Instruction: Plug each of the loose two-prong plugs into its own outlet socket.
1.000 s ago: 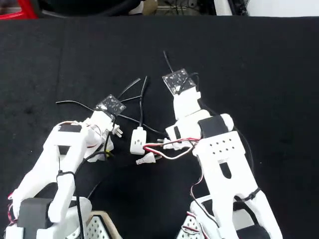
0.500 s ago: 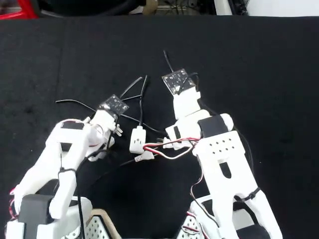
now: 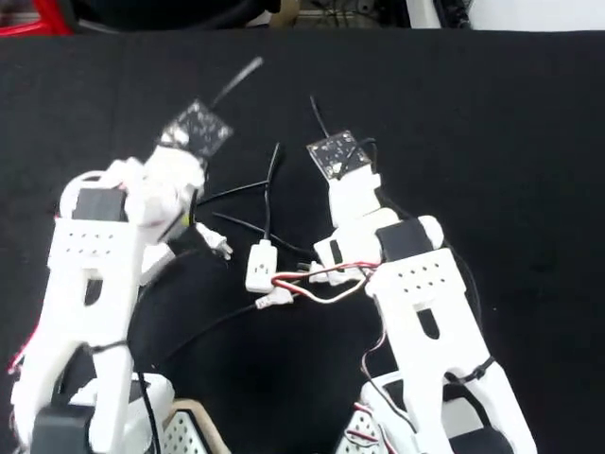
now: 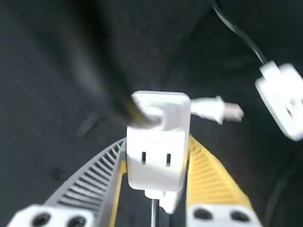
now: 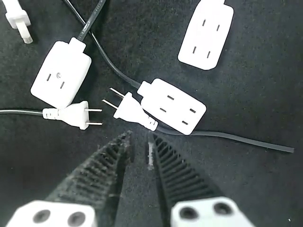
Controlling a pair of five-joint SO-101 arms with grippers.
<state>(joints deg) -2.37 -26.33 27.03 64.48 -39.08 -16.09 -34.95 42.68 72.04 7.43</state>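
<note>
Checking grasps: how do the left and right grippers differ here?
The left gripper is shut on a white outlet socket; the right gripper is empty, jaws slightly apart, above two loose plugs. The left's fingers are yellow and grey, the right's dark. Both are ribbed.

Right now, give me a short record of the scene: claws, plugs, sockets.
left claw: shut on a socket
right claw: nearly shut, empty, above the mat
plugs: three loose on the mat, one plugged in
other sockets: three lying on the mat, slots up
</note>
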